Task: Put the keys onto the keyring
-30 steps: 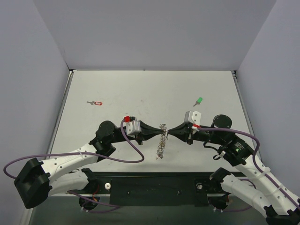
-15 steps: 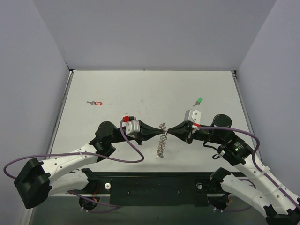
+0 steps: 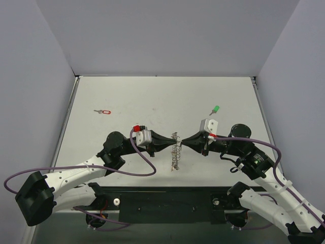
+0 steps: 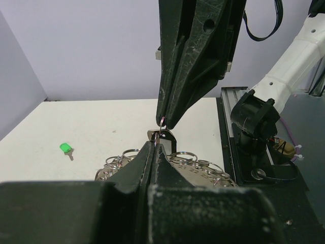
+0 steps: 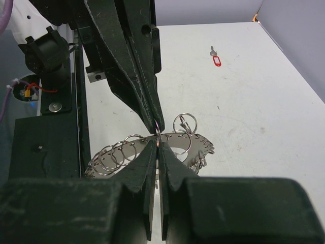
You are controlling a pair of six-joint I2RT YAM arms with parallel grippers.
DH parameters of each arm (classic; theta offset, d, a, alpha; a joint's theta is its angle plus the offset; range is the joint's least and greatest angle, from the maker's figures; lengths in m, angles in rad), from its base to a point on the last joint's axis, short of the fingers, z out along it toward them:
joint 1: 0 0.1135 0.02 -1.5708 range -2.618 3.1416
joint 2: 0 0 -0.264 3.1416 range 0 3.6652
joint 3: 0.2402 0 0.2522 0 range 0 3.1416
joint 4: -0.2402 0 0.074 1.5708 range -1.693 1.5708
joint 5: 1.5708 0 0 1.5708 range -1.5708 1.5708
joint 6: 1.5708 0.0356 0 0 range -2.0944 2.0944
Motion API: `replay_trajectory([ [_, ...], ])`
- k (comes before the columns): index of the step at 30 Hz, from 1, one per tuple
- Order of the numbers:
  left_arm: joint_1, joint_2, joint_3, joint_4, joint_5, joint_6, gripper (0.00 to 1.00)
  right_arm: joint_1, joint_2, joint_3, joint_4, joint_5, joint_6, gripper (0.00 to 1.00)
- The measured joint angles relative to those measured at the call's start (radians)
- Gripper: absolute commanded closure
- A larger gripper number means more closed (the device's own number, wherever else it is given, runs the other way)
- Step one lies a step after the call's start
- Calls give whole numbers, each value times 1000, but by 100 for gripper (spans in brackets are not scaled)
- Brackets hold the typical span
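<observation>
Over the middle of the pale counter [image 3: 152, 99], the view from above shows the left claw [image 3: 171, 144] and the right claw [image 3: 182, 142] meeting nose to nose. Both are pinched together on the top of the silvery metal keyring [image 3: 175, 155], a bunch of small wire loops that trails from their tips toward the near edge. Gripping it from both sides probably serves to steady one loop and work its coil apart so that a key can be slid on. No loose key is in either grip: the small silver red-headed key [image 3: 104, 111] lies well apart at the far left, and the small silver green-headed key [image 3: 215, 110] lies near the right wrist, on its far side. From the left wrist, that arm's own dark tips close to a point at the bottom. A thin wire loop rises out of them into the tip of the right claw above, while the rest of the bunch spreads low over the counter behind. From the right wrist the same grip appears mirrored, with the loop clamped between the two opposed tips and the other loops fanned out below. Whether the loop is sprung open is too fine to tell.
</observation>
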Motion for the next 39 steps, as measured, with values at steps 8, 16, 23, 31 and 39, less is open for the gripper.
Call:
replay_trajectory([
  [8, 0, 0, -2, 2, -2, 0, 100, 0, 0, 0, 1, 0, 0, 100],
  [16, 0, 0, -6, 14, 2, -2, 100, 0, 0, -5, 5, 0, 1, 100],
  [23, 0, 0, -6, 23, 6, -3, 100, 0, 0, -13, 10, 0, 3, 100],
  [31, 0, 0, -6, 26, 16, -4, 100, 4, 0, -14, 10, 1, 3, 100],
  [39, 0, 0, -6, 34, 24, -9, 100, 5, 5, -14, 24, -4, 19, 100],
])
